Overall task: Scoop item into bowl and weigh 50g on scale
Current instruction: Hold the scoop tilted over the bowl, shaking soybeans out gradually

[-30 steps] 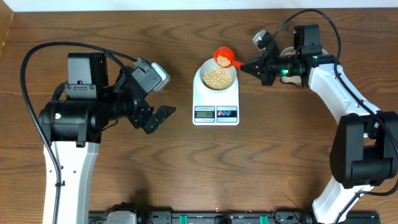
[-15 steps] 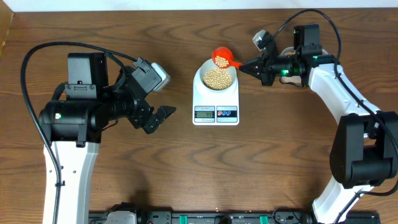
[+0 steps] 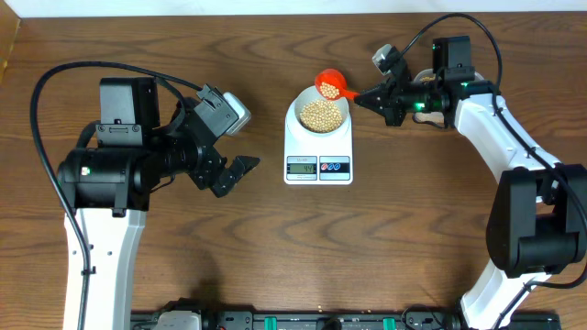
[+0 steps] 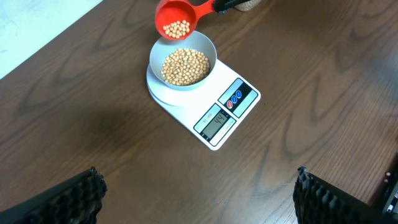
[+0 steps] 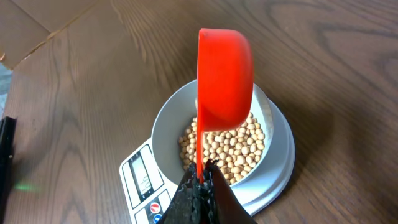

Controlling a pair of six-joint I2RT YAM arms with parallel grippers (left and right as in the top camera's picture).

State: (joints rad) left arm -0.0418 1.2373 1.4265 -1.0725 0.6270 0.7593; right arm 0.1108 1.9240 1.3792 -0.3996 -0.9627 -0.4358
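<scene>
While the scoop hangs tipped at the bowl's rim: the red scoop (image 3: 329, 85) sits upper centre of the overhead view, its mouth turned toward the bowl (image 3: 295, 115) with a few beans (image 4: 176, 27) left inside.
Right gripper (image 3: 359, 95): pressed together on the scoop's handle, pinching it from the right of the frame.
Left gripper (image 4: 199, 208): spread wide, holding nothing, hovering over bare table (image 3: 413, 229) at the left of the overhead view, well apart from the scale (image 4: 193, 109).
Item: most of the beans (image 3: 319, 114) lie in the bowl, which stands centred on the scale's platform.
Step in hand: by the look of it, topping up to the target weight.
Doing it well: roll the wrist slowly so beans drop a few at a time, keep the scoop's lip above the bowl's inside without touching the rim, and pause to let the display (image 4: 216, 121) settle. Its digits are readable in the left wrist view.
Risk: a fast tip would likely overshoot; pressing on the bowl would falsify the reading.
In the way: nothing crowds the scale; only dark cables (image 3: 101, 69) arc at the upper left, clear of the pour.
</scene>
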